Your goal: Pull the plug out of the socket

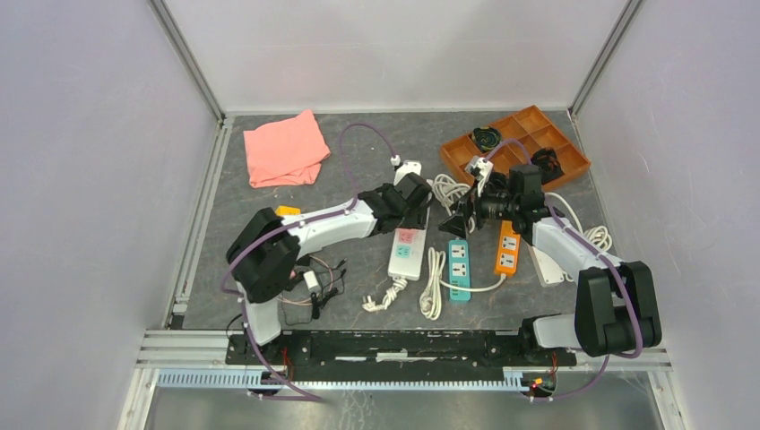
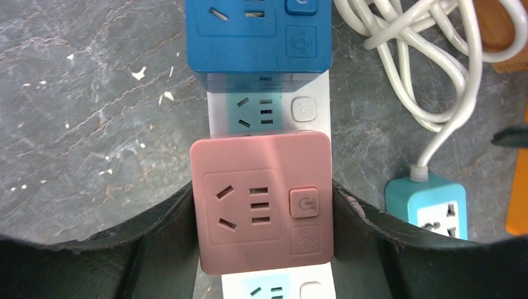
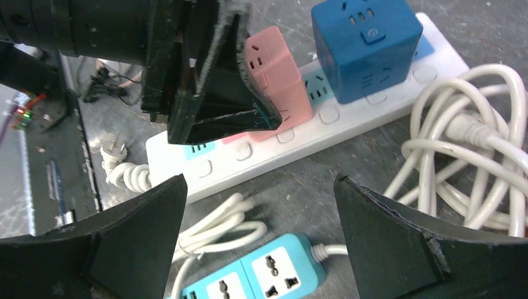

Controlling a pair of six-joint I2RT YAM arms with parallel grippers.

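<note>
On the grey stone-patterned tabletop (image 1: 237, 202), the long white plastic power strip (image 1: 406, 255) lies near the centre, running from 12 to 6 o'clock. 2 plugs sit on it: the blue plastic cube plug (image 2: 258, 37) toward its 12 o'clock end, and the pink plastic cube plug (image 3: 274, 68) at 6 o'clock of that, with 1 outlet face between them. The jaws of the left gripper (image 2: 261, 199) touch the pink plastic cube plug at its 9 and 3 o'clock sides. At 3 o'clock of the long strip lies the short teal plastic power strip (image 1: 459, 269), and at 3 o'clock of that the short orange plastic power strip (image 1: 507, 249). The coiled white cord (image 2: 429, 56) lies at 12 o'clock of the teal strip. The folded pink cloth (image 1: 285, 150) lies at 10 o'clock on the tabletop, the orange plastic compartment tray (image 1: 527, 125) at 1 o'clock.
</note>
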